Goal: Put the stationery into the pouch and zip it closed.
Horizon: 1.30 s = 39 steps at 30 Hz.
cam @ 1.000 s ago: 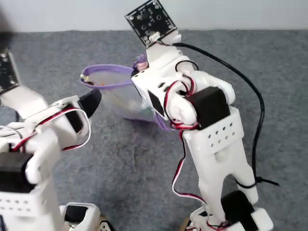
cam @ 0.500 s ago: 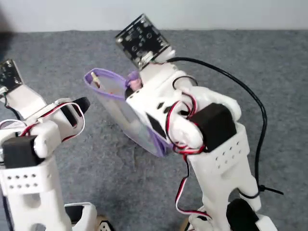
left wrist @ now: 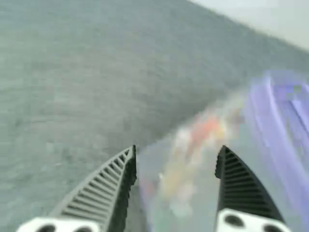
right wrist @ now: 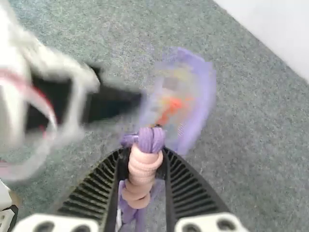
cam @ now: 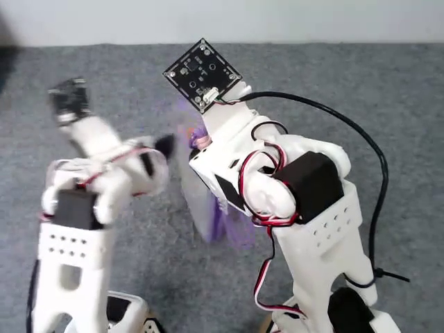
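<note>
Since coloured stationery (right wrist: 171,104) is seen through the clear side of the pouch (right wrist: 198,72), the filling is judged done. The pouch is held above the bench (cam: 388,90) by its zip pull (right wrist: 143,162), on which the right fingers (right wrist: 186,181) are clamped. The left fingers (left wrist: 116,188) are spread wide just beside it, gripping nothing. How far the zip is drawn cannot be told; closing is judged unfinished.
</note>
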Motion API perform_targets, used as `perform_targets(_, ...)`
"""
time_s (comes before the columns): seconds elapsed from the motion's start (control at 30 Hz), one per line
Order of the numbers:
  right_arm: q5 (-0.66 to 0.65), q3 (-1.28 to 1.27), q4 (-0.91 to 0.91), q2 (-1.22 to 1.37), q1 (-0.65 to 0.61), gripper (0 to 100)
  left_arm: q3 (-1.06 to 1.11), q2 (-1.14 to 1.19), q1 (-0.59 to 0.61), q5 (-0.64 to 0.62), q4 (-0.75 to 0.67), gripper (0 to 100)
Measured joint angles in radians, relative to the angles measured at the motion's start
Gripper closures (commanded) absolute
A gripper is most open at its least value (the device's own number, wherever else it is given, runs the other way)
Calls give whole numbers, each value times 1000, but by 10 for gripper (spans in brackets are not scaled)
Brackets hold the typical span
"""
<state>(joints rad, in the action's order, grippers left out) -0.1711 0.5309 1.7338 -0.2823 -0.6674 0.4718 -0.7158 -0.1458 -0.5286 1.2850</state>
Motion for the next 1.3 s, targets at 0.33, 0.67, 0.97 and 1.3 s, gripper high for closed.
perform_targets(0.33,0,0,2,-54,-2,991,5,0,146,17,101,739)
perform_targets(0.67,0,0,-71,11,-2,991,-235,0,81,86,434,731)
perform_targets(0.97,0,14,-147,97,-3,991,-272,-150,-37,86,450,606)
perform_targets(1.3,0,14,-222,104,-3,991,-94,-195,-49,86,407,606)
